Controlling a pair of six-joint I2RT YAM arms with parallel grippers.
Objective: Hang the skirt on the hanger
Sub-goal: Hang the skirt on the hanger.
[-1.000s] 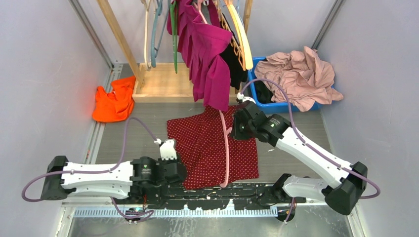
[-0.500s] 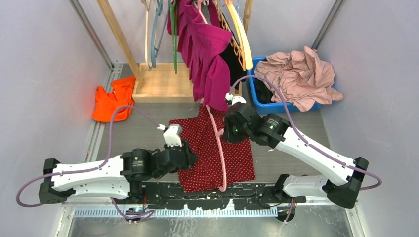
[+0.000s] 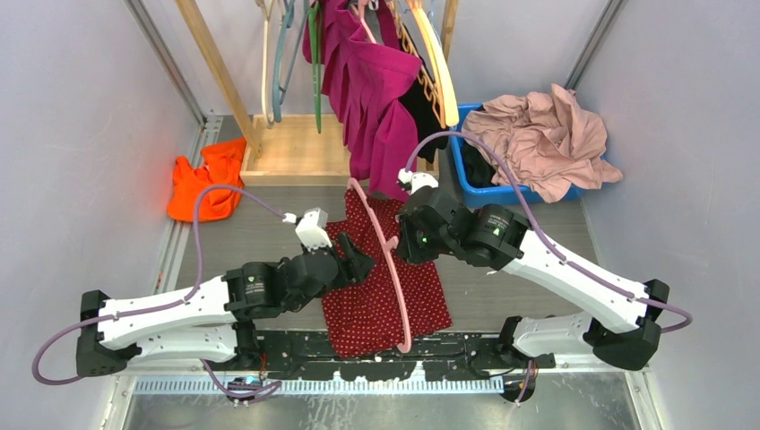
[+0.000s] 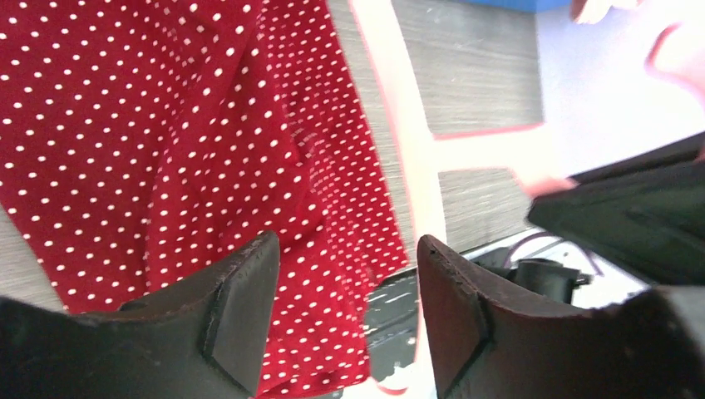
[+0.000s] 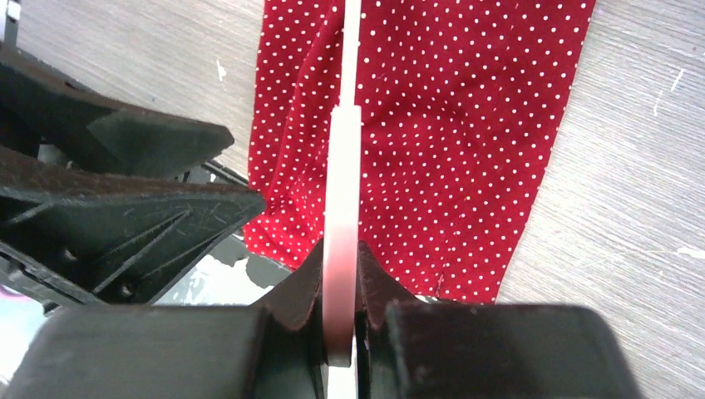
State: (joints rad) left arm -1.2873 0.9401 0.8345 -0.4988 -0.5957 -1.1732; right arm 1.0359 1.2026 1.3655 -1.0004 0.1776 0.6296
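The dark red, white-dotted skirt (image 3: 381, 291) hangs from the pink hanger between the arms; it also shows in the left wrist view (image 4: 166, 125) and the right wrist view (image 5: 465, 125). My right gripper (image 3: 408, 240) is shut on the thin pink hanger (image 3: 392, 269), which it holds over the skirt; its fingers pinch the hanger's hook edge-on. My left gripper (image 3: 356, 260) is open and empty, with its jaws spread just above the skirt's left part (image 4: 345, 320). The hanger (image 4: 407, 166) passes close by its right finger.
A magenta garment (image 3: 381, 107) hangs from the wooden rack (image 3: 296, 152) at the back, with tan (image 3: 439, 63) and green (image 3: 315, 63) hangers. A pale pink garment (image 3: 542, 134) fills a blue bin (image 3: 488, 193). An orange cloth (image 3: 206, 184) lies at the left.
My left arm has reached forward and right onto the skirt. My right gripper has carried the hanger left and up. The skirt has bunched narrower.
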